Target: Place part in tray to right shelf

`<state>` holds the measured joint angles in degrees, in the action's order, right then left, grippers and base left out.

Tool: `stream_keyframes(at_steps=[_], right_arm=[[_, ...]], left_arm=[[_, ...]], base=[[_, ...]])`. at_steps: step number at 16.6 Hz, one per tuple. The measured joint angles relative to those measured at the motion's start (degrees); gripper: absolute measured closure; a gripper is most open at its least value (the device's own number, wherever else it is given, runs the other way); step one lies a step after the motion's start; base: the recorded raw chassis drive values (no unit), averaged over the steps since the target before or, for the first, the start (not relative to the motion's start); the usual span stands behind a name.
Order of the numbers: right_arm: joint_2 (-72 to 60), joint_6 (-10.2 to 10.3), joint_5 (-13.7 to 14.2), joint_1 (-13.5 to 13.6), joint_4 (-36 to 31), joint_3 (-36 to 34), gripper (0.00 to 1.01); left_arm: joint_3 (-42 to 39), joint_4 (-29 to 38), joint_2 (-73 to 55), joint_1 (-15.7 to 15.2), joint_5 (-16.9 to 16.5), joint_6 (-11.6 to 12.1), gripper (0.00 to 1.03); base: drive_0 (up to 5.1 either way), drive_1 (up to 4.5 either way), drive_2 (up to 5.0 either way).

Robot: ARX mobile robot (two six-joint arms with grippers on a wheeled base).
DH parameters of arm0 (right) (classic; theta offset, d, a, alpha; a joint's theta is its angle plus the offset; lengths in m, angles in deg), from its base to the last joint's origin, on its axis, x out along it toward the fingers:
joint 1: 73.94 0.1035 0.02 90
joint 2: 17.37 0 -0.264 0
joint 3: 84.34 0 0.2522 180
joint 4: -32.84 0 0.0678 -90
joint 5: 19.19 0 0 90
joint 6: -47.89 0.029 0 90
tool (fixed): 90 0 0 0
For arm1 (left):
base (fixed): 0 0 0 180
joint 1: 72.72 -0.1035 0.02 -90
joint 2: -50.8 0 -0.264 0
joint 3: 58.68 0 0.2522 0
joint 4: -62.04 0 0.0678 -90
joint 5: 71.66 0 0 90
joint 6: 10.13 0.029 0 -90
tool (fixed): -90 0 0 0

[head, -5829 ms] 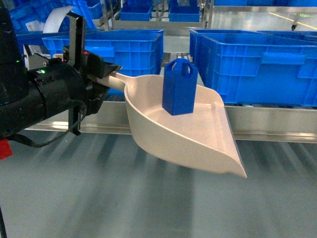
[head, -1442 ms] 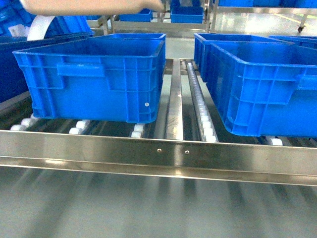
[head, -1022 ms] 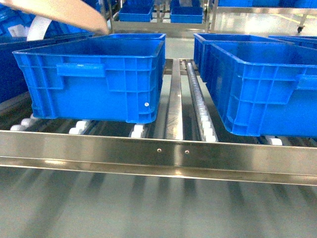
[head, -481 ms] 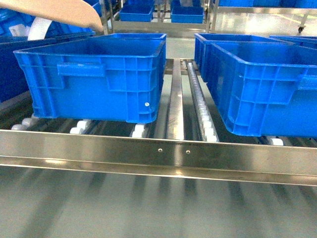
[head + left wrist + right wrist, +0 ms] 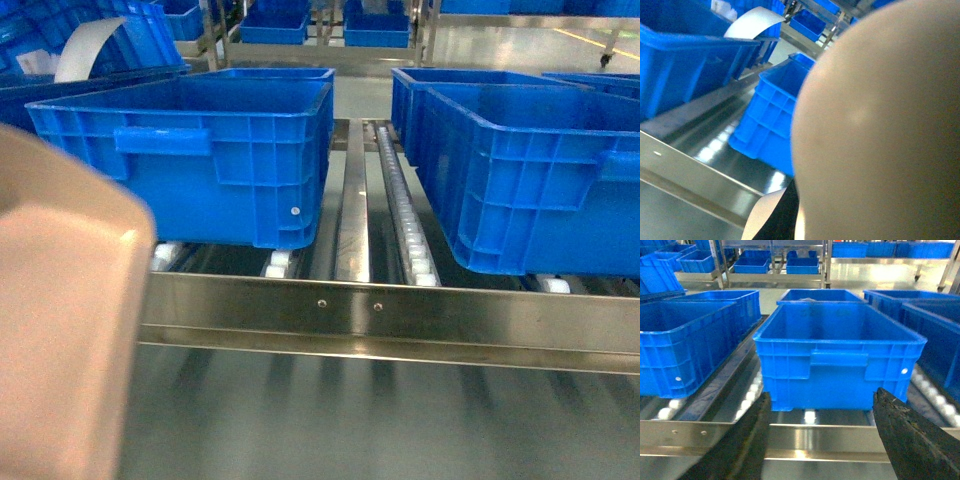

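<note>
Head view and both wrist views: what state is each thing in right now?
Tray: held up close to the head camera, blurred, its inside hidden.
Part: not visible in any view.
Left crate: upright on the rollers, open-topped.
Right crate: upright, open-topped, looks empty.
Right gripper: open, holding nothing.
Left gripper: hidden by the tray, state unclear.

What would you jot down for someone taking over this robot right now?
Right gripper: open and empty, facing a blue crate on the right shelf.
Left gripper: hidden behind the tray, which fills the head view's lower left and most of the left wrist view.
Part: not visible in any view, so delivery cannot be confirmed.
Left to do: find the part and check that it sits on the shelf.
</note>
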<state>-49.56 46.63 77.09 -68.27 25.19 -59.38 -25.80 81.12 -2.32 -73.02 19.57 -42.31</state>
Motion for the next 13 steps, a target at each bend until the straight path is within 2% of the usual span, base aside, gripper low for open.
stream_keyframes(at_steps=[1,2,3,4,5,6,13], right_arm=[[1.14,0.22,-4.00,-2.51,0.59,-1.53,0.50],[2.84,0.26,-5.86,-5.51,0.90,-2.91,0.63],[4.39,0.42,-5.60,-6.10,1.31,-3.87,0.74],[5.97,0.42,-6.32,-5.81,1.77,-4.61,0.87],[7.15,0.42,-6.29,-5.68,2.25,-5.25,0.98],[8.61,0.57,-6.29,-5.68,2.93,-6.19,0.99],[16.72,0.63,-6.29,-5.68,8.07,-9.16,0.99]], left_arm=[[-2.91,-0.28,2.58,-0.11,-0.39,12.61,0.88],[-4.48,0.22,4.28,0.22,-1.09,21.62,0.88],[-5.95,0.39,5.95,0.35,-1.22,25.88,0.88],[-7.87,0.28,8.15,0.37,-1.27,28.65,0.88],[-9.33,-0.24,9.70,0.35,-1.16,29.75,0.88],[-10.75,-1.05,11.52,0.22,-1.07,30.60,0.88],[-16.13,-7.61,23.61,0.26,-1.20,31.15,0.88]], base=[[0.0,0.00,0.0],[0.0,0.00,0.0],[0.0,0.00,0.0],[0.0,0.00,0.0],[0.0,0.00,0.0],[0.0,0.00,0.0],[0.0,0.00,0.0]])
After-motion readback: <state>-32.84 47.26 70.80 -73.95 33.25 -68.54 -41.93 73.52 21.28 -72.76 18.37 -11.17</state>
